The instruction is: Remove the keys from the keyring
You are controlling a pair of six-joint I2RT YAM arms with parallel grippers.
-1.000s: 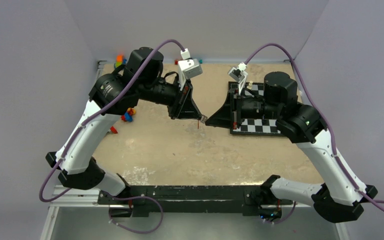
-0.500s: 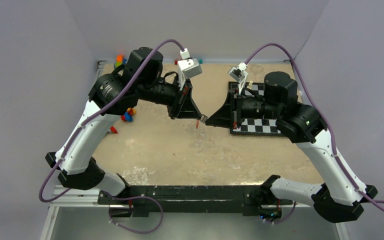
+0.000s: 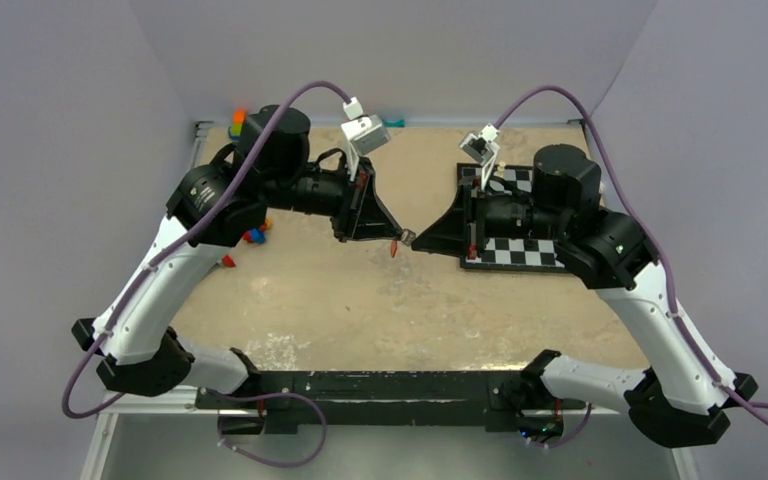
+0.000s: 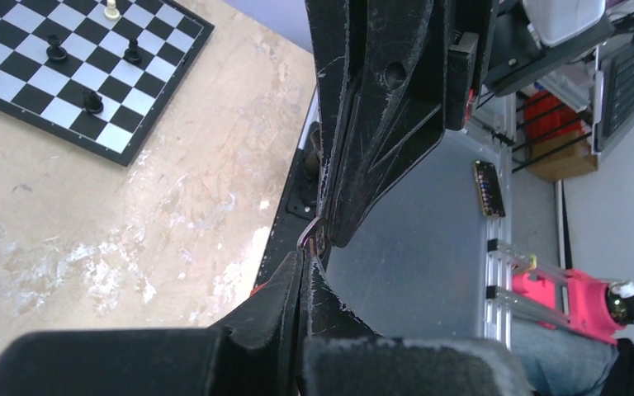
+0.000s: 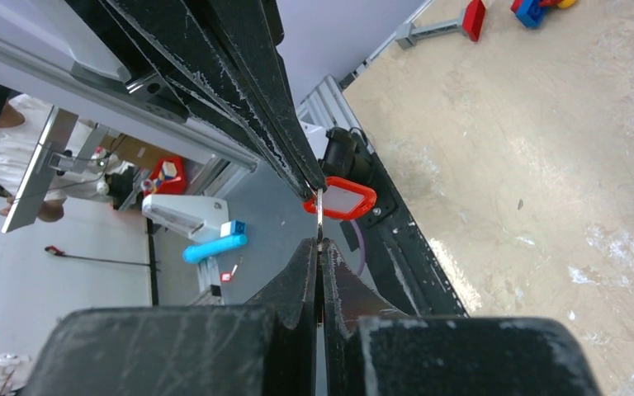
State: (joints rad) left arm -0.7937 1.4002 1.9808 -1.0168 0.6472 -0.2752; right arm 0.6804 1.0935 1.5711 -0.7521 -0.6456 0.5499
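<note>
Both arms reach in over the middle of the table (image 3: 360,310) and meet tip to tip, up off the surface. The left fingers (image 4: 295,276) are pressed together, and the thin ring (image 4: 309,237) curls out of their tips towards the tip of the other arm. The right fingers (image 5: 310,257) are pressed together too. A thin silvery strip, the ring seen edge-on, runs straight into them. So each side is pinching the ring, and the two tips are almost touching.

The key (image 5: 340,198) hangs right at that meeting point, just beside the left arm's tip. Its red head stands out against the dark fingers. From above it shows only as a small red speck (image 3: 393,246) dangling under the joined tips, clear of the table. I cannot tell how many keys are on the ring.

The chessboard (image 4: 16,78) lies flat on the right side, partly under the right arm, with a few dark pieces (image 4: 92,101) standing on it. Some coloured bricks (image 3: 254,235) sit on the left, well apart from the ring.
</note>
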